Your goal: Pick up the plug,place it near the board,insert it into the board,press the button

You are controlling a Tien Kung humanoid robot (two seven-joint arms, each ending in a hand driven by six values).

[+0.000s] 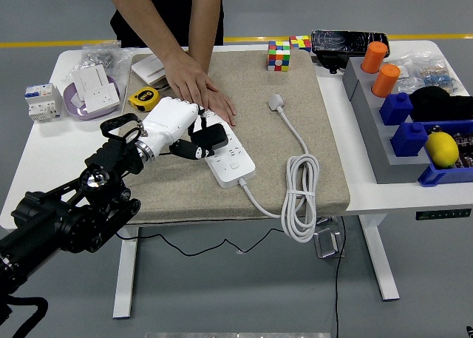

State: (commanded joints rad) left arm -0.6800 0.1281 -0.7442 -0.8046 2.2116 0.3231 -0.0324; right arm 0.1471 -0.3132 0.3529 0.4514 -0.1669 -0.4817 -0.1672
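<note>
Head view shows the left hand (179,131), white-shelled with black fingertips, reaching in from the lower left over the beige mat (325,160) that covers the middle of the white table (52,153). Its fingers are clenched around a black plug (212,137), which sits over the middle of the white power strip (230,157). Whether the plug's pins are seated in a socket cannot be told. The strip lies diagonally on the mat, its cable running off the near end toward the mat's front edge and up into a coiled white cord (301,197) near the mat's front right corner; that cord ends in a white plug head (276,101) lying further back on the mat.

A person stands at the table's far edge, both hands (194,84) pressed flat on the mat and the far end of the strip, just beside the robot's fingers.

A yellow tape measure (143,96) sits at the mat's left edge, with a white socket block (96,83) on a purple plate near the table's far left corner. Two colour cubes (279,55) stand at the mat's far edge. A yellow lemon (442,149) rests in a blue bin at the table's right edge
</note>
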